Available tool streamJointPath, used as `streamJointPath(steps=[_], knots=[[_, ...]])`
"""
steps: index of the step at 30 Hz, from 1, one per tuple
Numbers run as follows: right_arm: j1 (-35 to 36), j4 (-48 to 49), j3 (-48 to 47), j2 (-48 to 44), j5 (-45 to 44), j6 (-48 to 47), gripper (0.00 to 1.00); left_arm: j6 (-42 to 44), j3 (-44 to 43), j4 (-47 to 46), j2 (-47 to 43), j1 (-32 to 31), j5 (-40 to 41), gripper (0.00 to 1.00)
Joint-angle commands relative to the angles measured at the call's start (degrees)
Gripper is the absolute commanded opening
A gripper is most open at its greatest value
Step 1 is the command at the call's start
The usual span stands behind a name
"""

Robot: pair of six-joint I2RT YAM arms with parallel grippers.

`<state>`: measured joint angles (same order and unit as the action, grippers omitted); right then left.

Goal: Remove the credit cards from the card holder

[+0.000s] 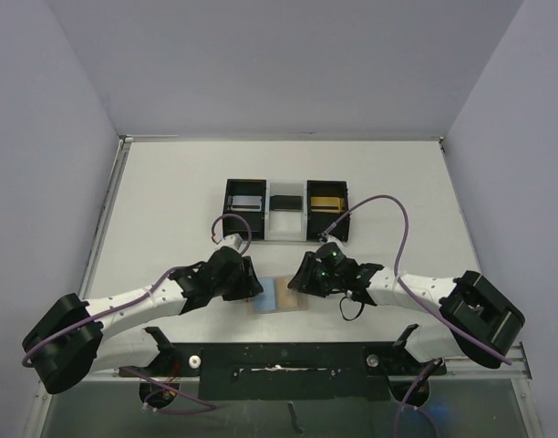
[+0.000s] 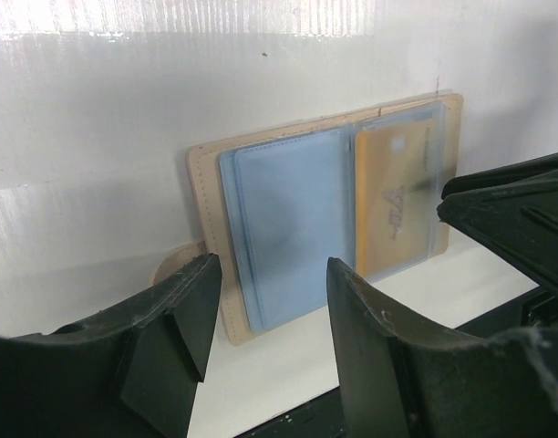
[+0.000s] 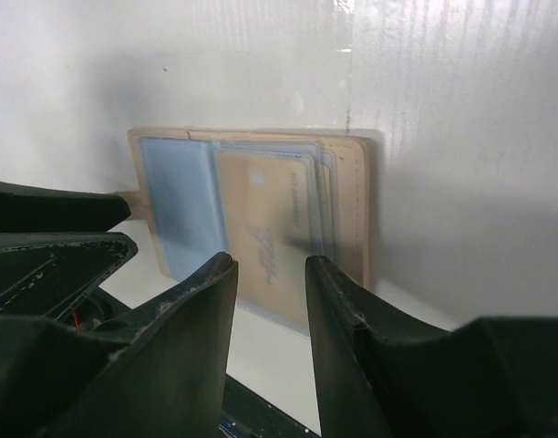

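Seen from above, a white table [image 1: 170, 201] with two black-and-white robot arms reaching in from the near edge to meet at its middle. On the left, the left gripper [image 2: 272, 274] sits low over the table, its fingers partly open with nothing gripped between them. Just past its tips lies the card holder [image 1: 281, 295], a tan wallet opened flat on the table. Its left clear sleeve holds a blue-grey card [image 2: 288, 233]; its right sleeve holds a gold card [image 2: 396, 201] (the print is too blurred to read). On the right, the right gripper [image 3: 270, 269] faces the holder's gold side, fingers parted by a narrower gap, pinching nothing. Behind both, a three-compartment tray [image 1: 270, 228] sits well apart
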<state>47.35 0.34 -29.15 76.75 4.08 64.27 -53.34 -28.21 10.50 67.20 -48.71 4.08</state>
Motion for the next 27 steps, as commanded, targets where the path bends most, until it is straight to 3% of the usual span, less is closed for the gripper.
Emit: streamJointPath(steps=[1,17,27], knots=[[0.4,0.0,-4.0,-1.2,0.0,-2.5,0.37,0.9,0.2,-2.0,0.3,-0.2,0.3,0.47],[0.4,2.7,-2.2,3.2,2.8,-0.3,0.34,2.2,0.7,-2.3,1.5,-0.2,-1.2,0.43],[0.4,-2.4,-4.7,2.1,0.4,-1.5,0.35,2.6,0.8,-2.9,2.3,-0.2,-2.4,0.32]])
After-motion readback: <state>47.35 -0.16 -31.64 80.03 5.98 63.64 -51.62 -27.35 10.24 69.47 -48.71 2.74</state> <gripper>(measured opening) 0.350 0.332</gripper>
